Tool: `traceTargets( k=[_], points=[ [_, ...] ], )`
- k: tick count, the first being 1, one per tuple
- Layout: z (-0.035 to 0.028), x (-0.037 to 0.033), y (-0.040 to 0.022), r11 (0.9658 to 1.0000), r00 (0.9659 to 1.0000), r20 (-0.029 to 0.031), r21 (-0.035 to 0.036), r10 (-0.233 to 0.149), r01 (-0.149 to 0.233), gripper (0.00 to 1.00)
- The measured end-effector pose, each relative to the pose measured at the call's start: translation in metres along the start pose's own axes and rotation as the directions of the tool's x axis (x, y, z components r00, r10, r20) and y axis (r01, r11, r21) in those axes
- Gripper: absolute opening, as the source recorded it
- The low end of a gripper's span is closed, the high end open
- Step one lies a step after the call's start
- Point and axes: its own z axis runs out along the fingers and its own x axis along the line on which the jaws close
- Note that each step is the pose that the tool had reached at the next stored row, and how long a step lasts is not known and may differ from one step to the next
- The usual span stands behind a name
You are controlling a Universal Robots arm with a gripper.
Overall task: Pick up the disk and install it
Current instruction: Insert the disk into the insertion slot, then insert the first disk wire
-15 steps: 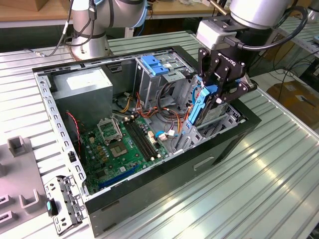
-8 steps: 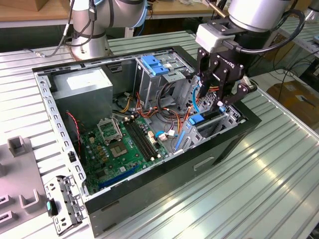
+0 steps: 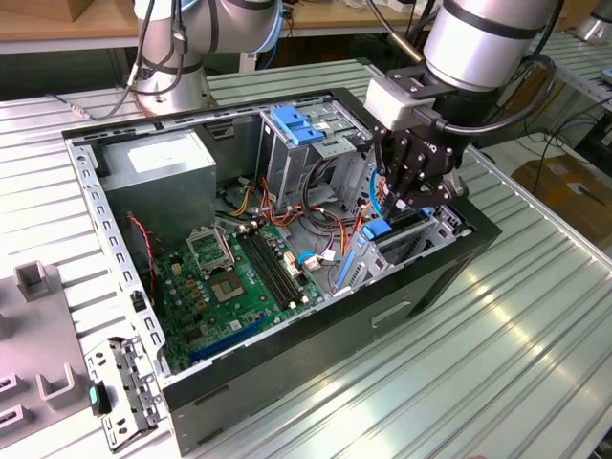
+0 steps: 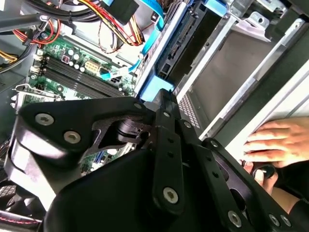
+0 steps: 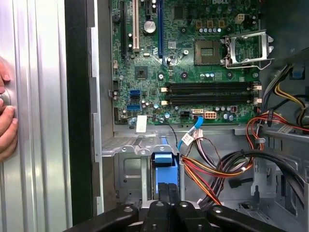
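Observation:
The disk stands on edge in the metal drive bay at the corner of the open computer case nearest the exterior view's right. In the second wrist view the disk shows a dark body between blue side rails, sunk into the bay. Its blue end tab faces my gripper. My gripper hangs straight over it. The two black fingers are shut together, and their tips touch the blue tab.
A green motherboard fills the case floor. Red, yellow and black cables lie beside the bay. A grey power supply box and a blue-latched cage stand at the back. A person's hand rests outside the case wall.

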Motion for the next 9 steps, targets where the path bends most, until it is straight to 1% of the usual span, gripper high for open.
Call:
traceTargets(
  k=[2,4,6,9],
  points=[
    [0.0012,-0.0001,0.0,1.0,1.0,-0.0001,0.0,0.0,0.0,0.11],
    [0.0012,-0.0001,0.0,1.0,1.0,0.0,0.0,0.0,0.0,0.11],
    [0.0012,0.0,0.0,1.0,1.0,0.0018,-0.0001,0.0,0.0,0.11],
    [0.0012,0.0,0.0,1.0,1.0,0.0019,-0.0001,0.0,0.0,0.11]
  ],
)
